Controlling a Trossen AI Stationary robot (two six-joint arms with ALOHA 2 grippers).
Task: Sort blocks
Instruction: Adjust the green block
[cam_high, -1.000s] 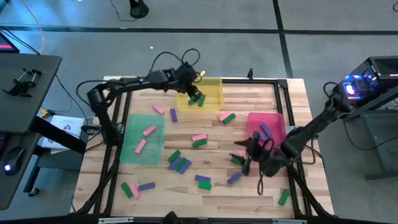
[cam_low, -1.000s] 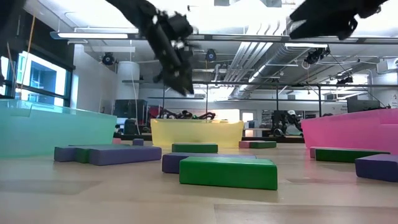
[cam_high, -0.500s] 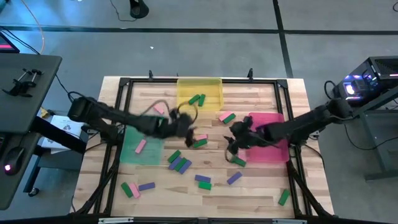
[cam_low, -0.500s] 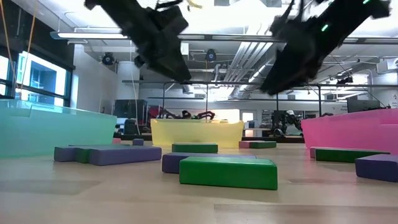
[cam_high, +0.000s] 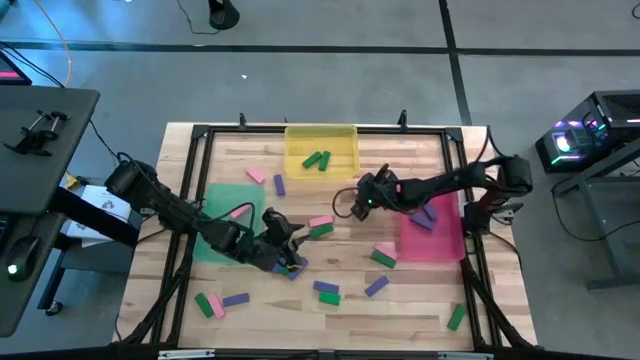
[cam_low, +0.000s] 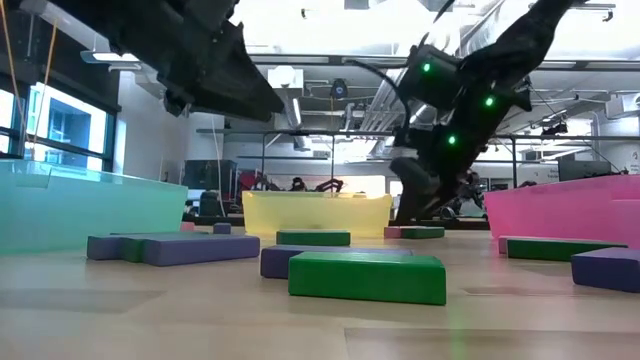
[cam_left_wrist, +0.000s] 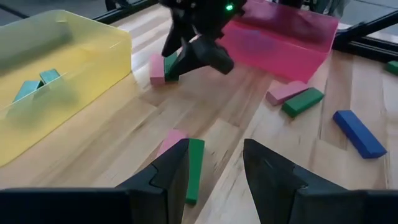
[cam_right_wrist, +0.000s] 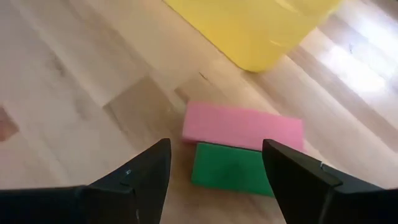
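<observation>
Our right gripper hangs part open, empty.
Pink block and green block lie at its twelve o'clock; no readable writing.

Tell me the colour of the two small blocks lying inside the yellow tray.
Both blocks in the yellow plastic tray are green, clearest in the high view.

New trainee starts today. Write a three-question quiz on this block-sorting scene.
1. True or false: the yellow tray holds only green blocks.
2. The right gripper hovers over which pair? A) pink and green blocks B) two purple blocks C) a blue block alone
3. Fill in: purple blocks lie in the ____ tray.

Key: 1 true; 2 A, the pink block beside the green block; 3 pink.
</observation>
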